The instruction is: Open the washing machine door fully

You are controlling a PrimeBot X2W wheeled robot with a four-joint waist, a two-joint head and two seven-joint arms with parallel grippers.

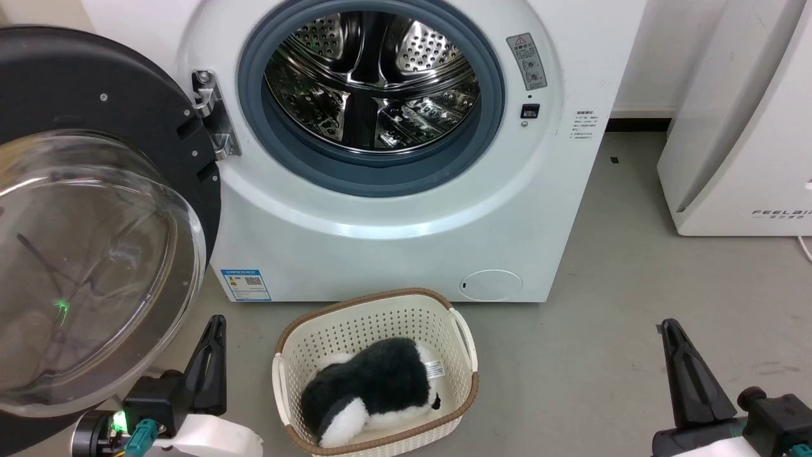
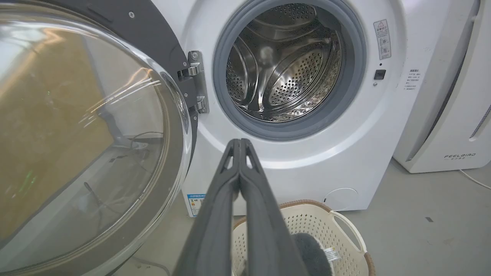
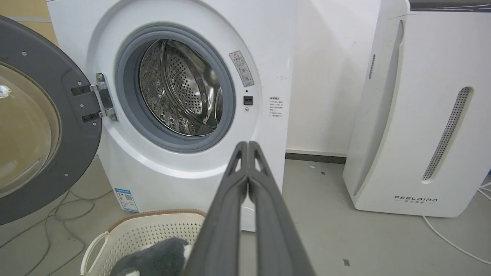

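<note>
The white washing machine (image 1: 393, 228) stands before me with its steel drum (image 1: 371, 76) exposed inside the grey gasket. The washing machine door (image 1: 82, 209), a black disc with a clear glass bowl, is swung far out to the left on its hinge (image 1: 212, 114); the door (image 2: 88, 126) and the door (image 3: 34, 126) also appear at the left of both wrist views. My left gripper (image 1: 219, 320) is shut, low beside the door's lower right edge, holding nothing. My right gripper (image 1: 666, 325) is shut at the lower right, away from the machine. Both pairs of fingertips (image 2: 239, 142) (image 3: 247, 143) are pressed together.
A cream laundry basket (image 1: 374, 314) with a black-and-white plush toy (image 1: 371, 390) sits on the floor right in front of the machine. A white slanted appliance (image 1: 742, 114) with grey lettering stands at the right. Cables lie on the floor (image 3: 57, 214) under the door.
</note>
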